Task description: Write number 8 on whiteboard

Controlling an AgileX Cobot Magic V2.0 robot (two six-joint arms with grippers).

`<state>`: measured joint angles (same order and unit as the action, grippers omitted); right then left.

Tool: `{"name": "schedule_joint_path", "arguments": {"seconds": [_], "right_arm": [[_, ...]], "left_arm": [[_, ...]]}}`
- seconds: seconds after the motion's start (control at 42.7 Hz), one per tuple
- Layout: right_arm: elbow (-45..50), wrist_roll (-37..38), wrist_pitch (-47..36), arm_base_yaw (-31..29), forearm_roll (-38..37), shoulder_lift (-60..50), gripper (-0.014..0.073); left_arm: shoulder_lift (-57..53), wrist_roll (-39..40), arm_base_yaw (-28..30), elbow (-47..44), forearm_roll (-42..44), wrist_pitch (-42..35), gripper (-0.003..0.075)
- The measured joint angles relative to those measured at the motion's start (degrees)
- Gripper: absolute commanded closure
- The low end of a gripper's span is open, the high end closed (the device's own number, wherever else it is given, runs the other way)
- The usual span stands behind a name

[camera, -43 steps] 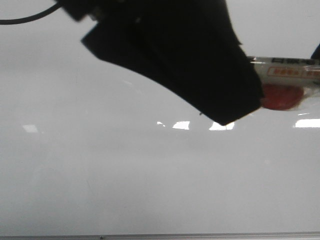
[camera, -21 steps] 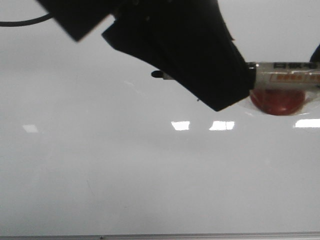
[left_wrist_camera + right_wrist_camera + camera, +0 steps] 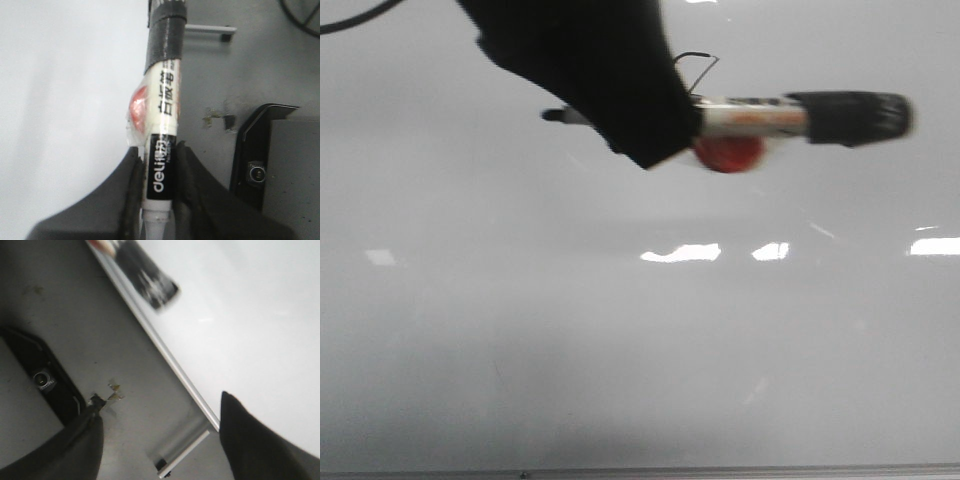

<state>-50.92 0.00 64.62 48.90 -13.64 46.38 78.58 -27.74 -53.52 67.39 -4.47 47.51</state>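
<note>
One marker [image 3: 760,118], clamped in the left gripper [image 3: 159,200], lies flat along the whiteboard [image 3: 620,350]; right gripper [image 3: 160,440] jaws apart.

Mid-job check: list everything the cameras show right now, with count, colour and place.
whiteboard: one, pale grey-white, fills the front view, metal strip along its edge.
marker: one, white barrel, black ends, lying level above the board's upper middle.
red blob: one, red, against the marker barrel; cannot tell what it is.
black line: one thin partial stroke, just above the marker.
left pincer: one, black, shut on the marker.
right pincer: one, black, open, over the board's edge.
</note>
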Motion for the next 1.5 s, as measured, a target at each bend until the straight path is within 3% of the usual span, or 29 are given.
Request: {"name": "schedule_joint_path", "arguments": {"seconds": [0.164, 0.281, 0.609, 0.82, 1.124, 1.499], "right_arm": [[-0.1, 9.9, 2.5, 0.0, -7.8, -5.4, 0.0074], [-0.1, 11.5, 3.0, 0.0, -8.7, -7.7, 0.0074], [-0.1, 11.8, 3.3, 0.0, -8.8, -8.3, 0.0074], [-0.1, 11.9, 3.3, 0.0, -8.8, -8.3, 0.0074], [-0.1, 12.1, 2.3, 0.0, -8.8, -8.3, 0.0074], [-0.1, 12.1, 1.6, 0.0, -8.8, -8.3, 0.0074]], "left_arm": [[-5.2, 17.5, 6.1, 0.0, 13.7, 2.7, 0.0731], [-9.9, 23.0, 12.6, 0.1, 16.8, 4.8, 0.0731], [-18.5, 25.4, 37.0, -8.0, 14.7, -0.7, 0.0731], [-18.9, 25.5, 48.2, -18.6, 5.1, -16.8, 0.0731], [-18.1, 25.5, 50.6, -33.3, 1.6, -50.9, 0.073], [-6.4, 25.5, 51.6, -34.4, 1.3, -61.8, 0.073]]}}
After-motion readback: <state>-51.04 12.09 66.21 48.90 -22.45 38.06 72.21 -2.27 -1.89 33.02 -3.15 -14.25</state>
